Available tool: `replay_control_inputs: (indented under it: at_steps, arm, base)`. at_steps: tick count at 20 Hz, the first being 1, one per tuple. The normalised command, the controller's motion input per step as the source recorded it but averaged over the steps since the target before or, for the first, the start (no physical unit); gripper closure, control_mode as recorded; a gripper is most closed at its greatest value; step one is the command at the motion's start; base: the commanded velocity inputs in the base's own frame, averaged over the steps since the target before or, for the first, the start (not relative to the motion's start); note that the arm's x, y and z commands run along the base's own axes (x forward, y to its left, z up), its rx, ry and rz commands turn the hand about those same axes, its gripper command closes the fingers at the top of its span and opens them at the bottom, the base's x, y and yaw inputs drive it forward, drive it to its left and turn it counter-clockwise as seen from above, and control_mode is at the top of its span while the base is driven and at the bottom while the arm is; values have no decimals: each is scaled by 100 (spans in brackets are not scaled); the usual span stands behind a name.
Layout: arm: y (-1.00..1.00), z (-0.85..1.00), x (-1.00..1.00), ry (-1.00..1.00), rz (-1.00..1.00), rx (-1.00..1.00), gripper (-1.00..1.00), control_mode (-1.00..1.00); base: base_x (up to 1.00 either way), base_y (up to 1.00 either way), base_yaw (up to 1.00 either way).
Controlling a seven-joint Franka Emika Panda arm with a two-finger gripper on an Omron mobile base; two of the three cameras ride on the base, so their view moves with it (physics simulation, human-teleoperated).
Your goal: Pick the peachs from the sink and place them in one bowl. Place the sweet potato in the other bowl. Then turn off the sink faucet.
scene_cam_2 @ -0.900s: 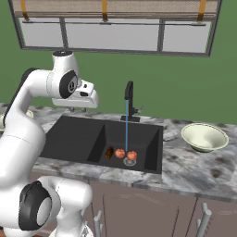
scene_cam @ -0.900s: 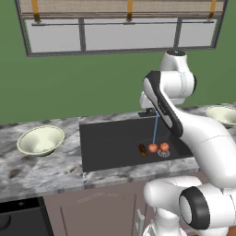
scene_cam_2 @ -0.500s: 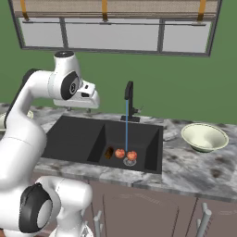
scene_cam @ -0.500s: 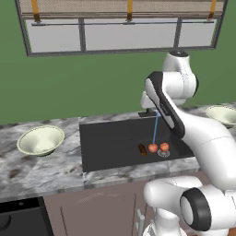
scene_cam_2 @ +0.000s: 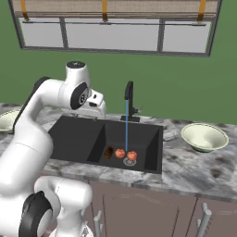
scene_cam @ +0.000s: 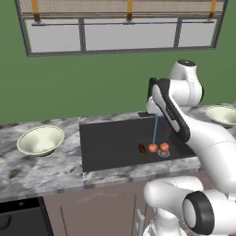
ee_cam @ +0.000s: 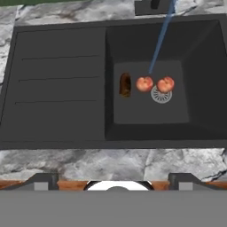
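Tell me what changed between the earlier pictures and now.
Only the arm visibly moved, slightly. The arm stays raised over the sink, holding nothing. Both peaches and the sweet potato lie where they were by the drain, the faucet still runs, and the two bowls remain on the counter.

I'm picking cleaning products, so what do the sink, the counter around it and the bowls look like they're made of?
Sink: matte black, probably composite or coated metal; no glare.
Counter: grey veined stone, marble-like mottling.
Bowls: pale cream-green, smooth, likely glazed ceramic.
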Motion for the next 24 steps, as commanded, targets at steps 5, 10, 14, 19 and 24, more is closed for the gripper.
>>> replay_control_inputs:
  at_steps: [5, 10, 14, 19, 24]
  arm:
    - [-21, -30, 0, 0, -15, 9, -100, -100]
    - [-15, -21, 1, 8, -13, 4, -100, -100]
    - [-4, -26, 5, 19, -15, 1, -100, -100]
    - [-1, -22, 13, 19, -6, 0, -100, -100]
    - [-1, -24, 16, 12, 1, 0, -100, -100]
  base:
    - [0, 0, 0]
    - [0, 0, 0]
    - [0, 0, 0]
    - [0, 0, 0]
    - [0, 0, 0]
